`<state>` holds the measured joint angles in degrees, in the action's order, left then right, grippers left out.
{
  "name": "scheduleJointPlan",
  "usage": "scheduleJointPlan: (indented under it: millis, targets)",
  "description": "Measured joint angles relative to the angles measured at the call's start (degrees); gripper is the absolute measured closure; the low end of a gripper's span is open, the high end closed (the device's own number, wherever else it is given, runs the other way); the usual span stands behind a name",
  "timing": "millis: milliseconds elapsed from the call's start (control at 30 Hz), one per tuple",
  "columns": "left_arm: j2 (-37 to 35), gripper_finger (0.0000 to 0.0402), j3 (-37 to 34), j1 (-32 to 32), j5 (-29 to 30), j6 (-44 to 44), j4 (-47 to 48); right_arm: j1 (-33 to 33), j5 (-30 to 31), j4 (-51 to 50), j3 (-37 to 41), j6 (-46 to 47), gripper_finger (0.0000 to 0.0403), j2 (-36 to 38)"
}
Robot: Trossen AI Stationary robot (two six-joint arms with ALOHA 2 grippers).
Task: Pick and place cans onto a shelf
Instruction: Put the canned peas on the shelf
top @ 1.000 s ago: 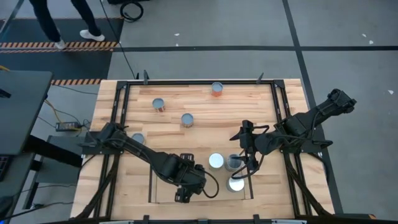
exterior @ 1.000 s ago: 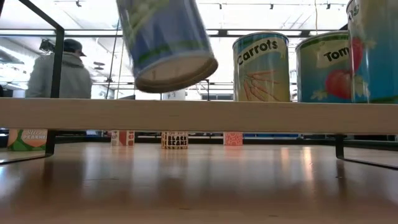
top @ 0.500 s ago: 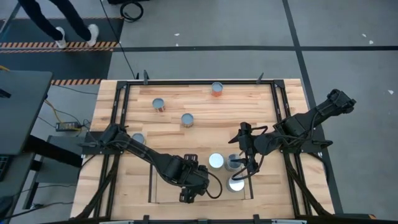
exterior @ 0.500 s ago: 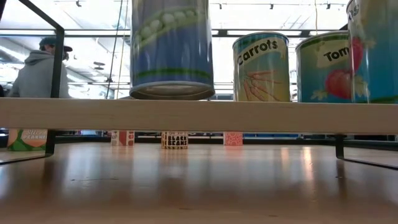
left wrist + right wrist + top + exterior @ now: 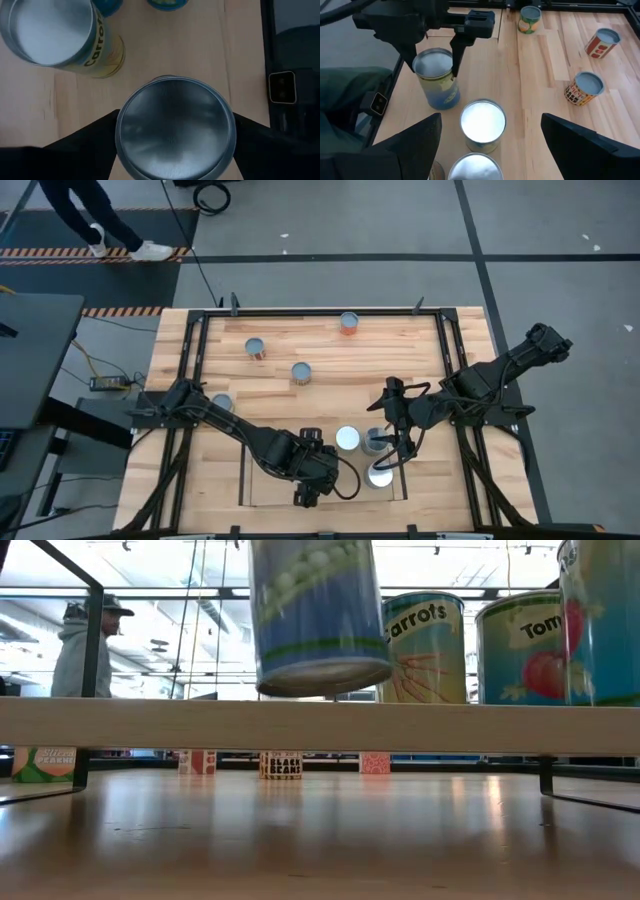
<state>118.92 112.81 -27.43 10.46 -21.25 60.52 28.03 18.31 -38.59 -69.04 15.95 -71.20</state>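
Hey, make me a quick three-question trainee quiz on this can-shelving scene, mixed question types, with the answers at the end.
1. True or false: the left pincer grips the peas can.
2. The neighbouring can on the shelf is labelled: A) Carrots B) Corn C) Soup.
3. Fill in: in the low view the peas can hangs ___ (upright or tilted).
Key: 1 true; 2 A; 3 tilted.
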Motion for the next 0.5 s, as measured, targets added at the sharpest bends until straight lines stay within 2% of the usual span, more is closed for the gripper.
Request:
scheduleJointPlan:
  millis: [133,300,500]
  targets:
    - [1.2,0.0075,-0.11,0.23,0.55,-0.62,-0.48,-0.02,0.0,0.0,0.0,-0.07,0.0054,0.0]
    - [1.31,0.0045,-0.09,0.44,1.55,-0.55,-1.52,0.08,-0.22,0.21,0.0,-0.55,0.0054,-0.02]
    - [1.31,0.0037,-0.09,0.64,1.55,-0.03,-2.11,0.33,-1.54,0.46,0.0,-0.58,0.0054,-0.02]
